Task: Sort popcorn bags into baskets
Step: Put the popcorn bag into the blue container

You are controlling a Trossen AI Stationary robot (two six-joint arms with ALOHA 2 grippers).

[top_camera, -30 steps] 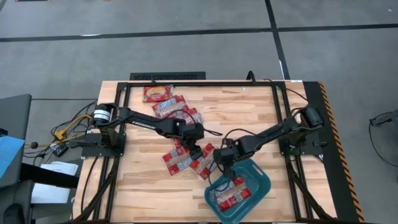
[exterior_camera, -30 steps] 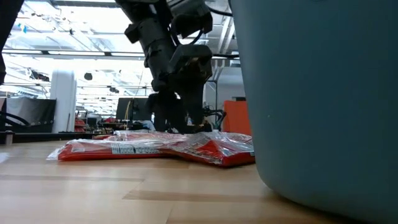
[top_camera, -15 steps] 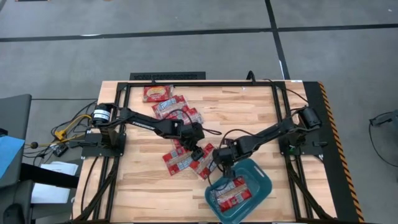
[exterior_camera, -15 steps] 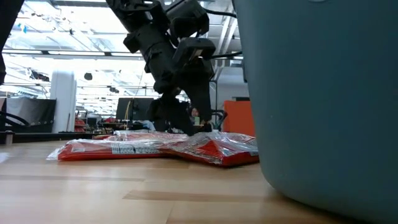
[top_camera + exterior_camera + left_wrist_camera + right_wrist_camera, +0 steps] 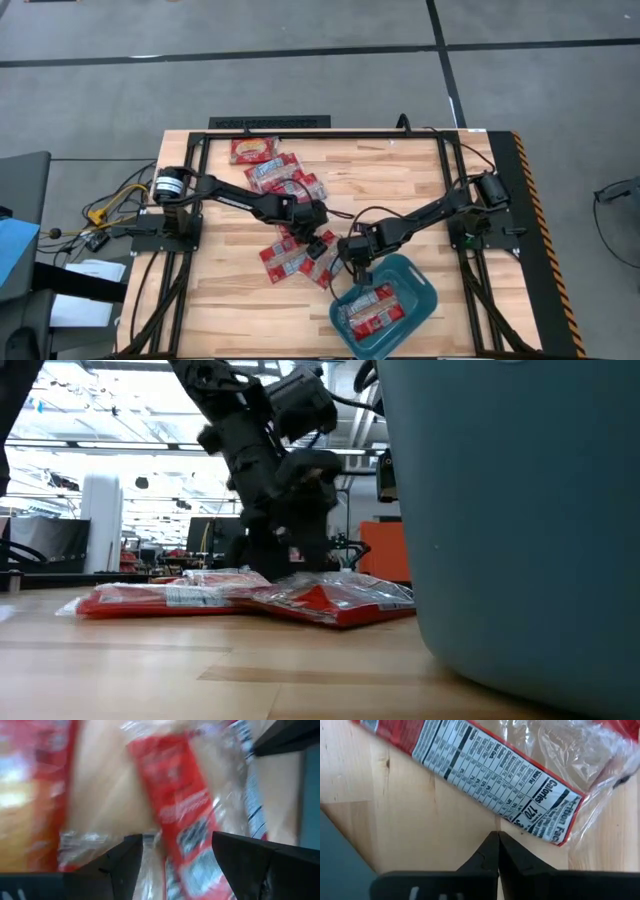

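Observation:
Several red popcorn bags (image 5: 285, 258) lie flat mid-table, and more sit near the far edge (image 5: 270, 165). The teal basket (image 5: 418, 292) stands on the near right with bags inside (image 5: 370, 312). My left gripper (image 5: 318, 241) is low over the middle bags and open. Its fingers stand on either side of one red bag (image 5: 185, 810). My right gripper (image 5: 354, 254) is shut, pointing down at bare wood between a bag's label end (image 5: 540, 800) and the basket (image 5: 340, 870). My left gripper comes from above with its fingers (image 5: 125, 865) astride the red bag; blur keeps me from telling whether they touch it. My right gripper has its shut fingertips (image 5: 497, 840) just beside the label bag's corner (image 5: 520, 826); I cannot tell if they touch.
The basket wall (image 5: 520, 510) fills the right of the low view, and the bags (image 5: 250, 598) lie flat in front of the arm. A black frame (image 5: 300, 133) runs round the table. Bare wood lies at the near left (image 5: 230, 320) and far right (image 5: 400, 170).
My right gripper has moved a little lower, close to the middle bags. Those bags have slid slightly toward the left edge. My left gripper has stayed low over them, shifting only slightly.

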